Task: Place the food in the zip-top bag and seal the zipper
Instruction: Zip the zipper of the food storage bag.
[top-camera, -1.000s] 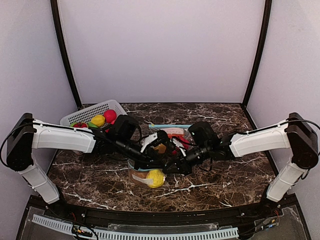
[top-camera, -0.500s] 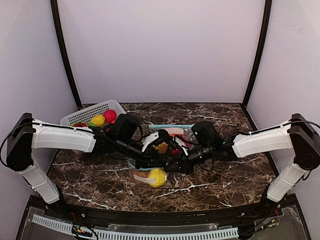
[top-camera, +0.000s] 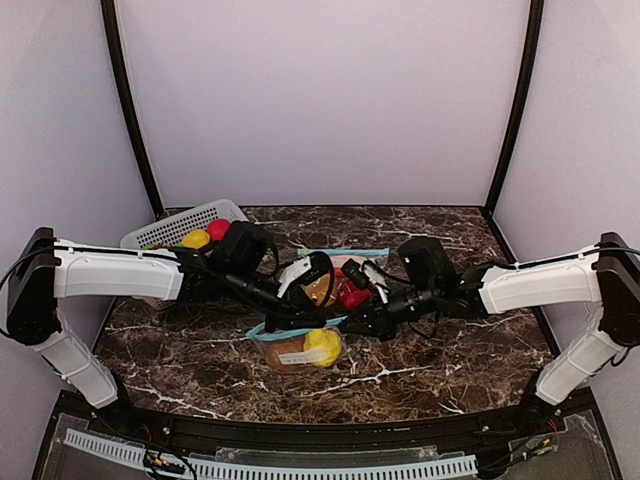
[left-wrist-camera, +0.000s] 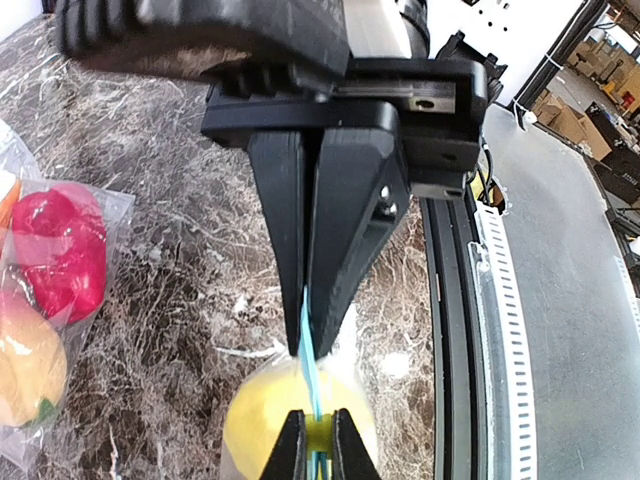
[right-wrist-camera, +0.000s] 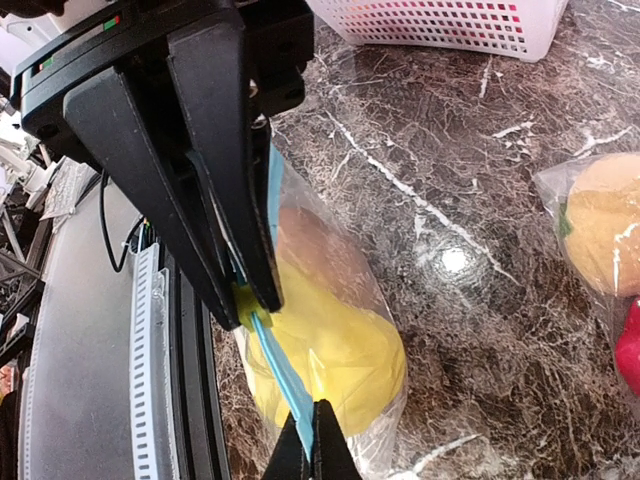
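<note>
Both claws are pinched tight on the same thing: left claw (left-wrist-camera: 312, 440) and right claw (right-wrist-camera: 310, 440) face each other, each clamped on the blue zipper strip (left-wrist-camera: 312, 390) of one bag (right-wrist-camera: 375, 300), which hangs just over the marble surface (top-camera: 440, 350). Two pieces inside it: a yellow fruit (right-wrist-camera: 340, 350) and a brown piece (right-wrist-camera: 310, 250). A second bag (left-wrist-camera: 105, 215) lies behind, with a red piece (left-wrist-camera: 60, 255) and an orange one (left-wrist-camera: 25, 365) showing. One white basket (top-camera: 175, 225) sits at the far left, where I can see several pieces.
</note>
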